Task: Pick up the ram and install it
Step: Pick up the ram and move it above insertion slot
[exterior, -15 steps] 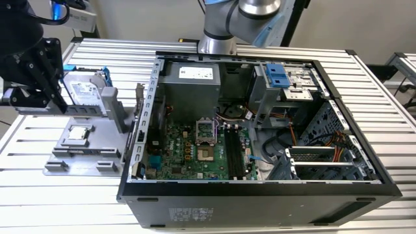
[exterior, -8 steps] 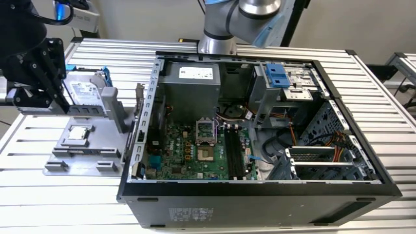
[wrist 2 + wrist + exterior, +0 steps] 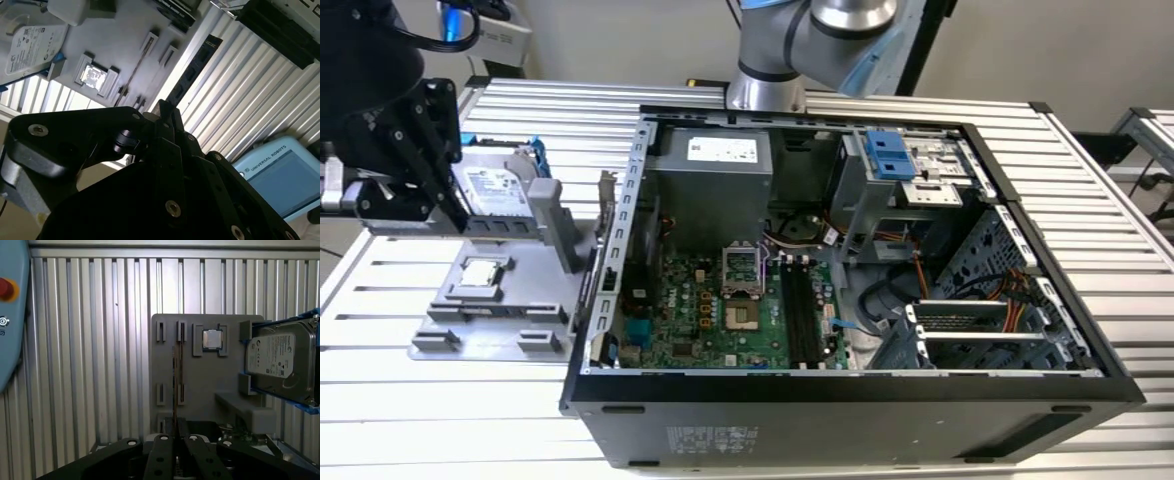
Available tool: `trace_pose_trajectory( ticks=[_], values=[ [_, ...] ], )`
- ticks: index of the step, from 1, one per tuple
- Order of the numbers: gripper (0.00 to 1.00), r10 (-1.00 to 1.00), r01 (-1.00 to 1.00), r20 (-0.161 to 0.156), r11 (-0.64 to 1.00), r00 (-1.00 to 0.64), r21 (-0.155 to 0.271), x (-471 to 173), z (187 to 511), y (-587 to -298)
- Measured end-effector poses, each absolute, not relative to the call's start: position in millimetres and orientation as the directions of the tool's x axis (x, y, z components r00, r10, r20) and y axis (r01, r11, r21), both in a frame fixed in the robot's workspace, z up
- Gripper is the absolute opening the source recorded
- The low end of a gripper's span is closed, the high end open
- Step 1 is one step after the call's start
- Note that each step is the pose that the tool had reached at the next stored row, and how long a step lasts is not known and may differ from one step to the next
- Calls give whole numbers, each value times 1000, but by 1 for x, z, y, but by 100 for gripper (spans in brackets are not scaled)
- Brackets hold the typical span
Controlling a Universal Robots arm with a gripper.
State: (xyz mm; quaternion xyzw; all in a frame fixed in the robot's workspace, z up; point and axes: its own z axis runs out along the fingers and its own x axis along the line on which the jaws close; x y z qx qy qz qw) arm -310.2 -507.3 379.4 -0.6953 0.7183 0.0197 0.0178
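Note:
The ram [image 3: 192, 70] is a long, thin dark stick with a row of black chips. It juts out from between my black gripper's [image 3: 165, 114] fingers, which are shut on one end. In the first wrist view the ram [image 3: 175, 385] shows edge-on, rising from the gripper [image 3: 176, 434] above the grey fixture plate [image 3: 200, 385]. In the exterior view the gripper [image 3: 427, 190] hangs at the exterior view's far left, above that plate [image 3: 454, 320] and well away from the open computer case [image 3: 854, 400]. Long black memory slots [image 3: 807, 305] lie on the green motherboard [image 3: 707, 315] inside the case.
A silver hard drive [image 3: 280, 362] in a blue frame leans on the fixture, and a small square processor chip [image 3: 211, 339] sits in its pocket. The case holds a power supply [image 3: 720, 165], cables and a drive cage [image 3: 907, 165]. A light blue teach pendant [image 3: 280, 175] lies on the ribbed table.

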Motion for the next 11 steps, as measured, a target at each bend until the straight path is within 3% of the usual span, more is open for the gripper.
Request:
trace_pose_trajectory(
  ticks=[11],
  values=[
    [0,-998,-999,-53,32,-33,3,-304,379,-507]
  ],
)
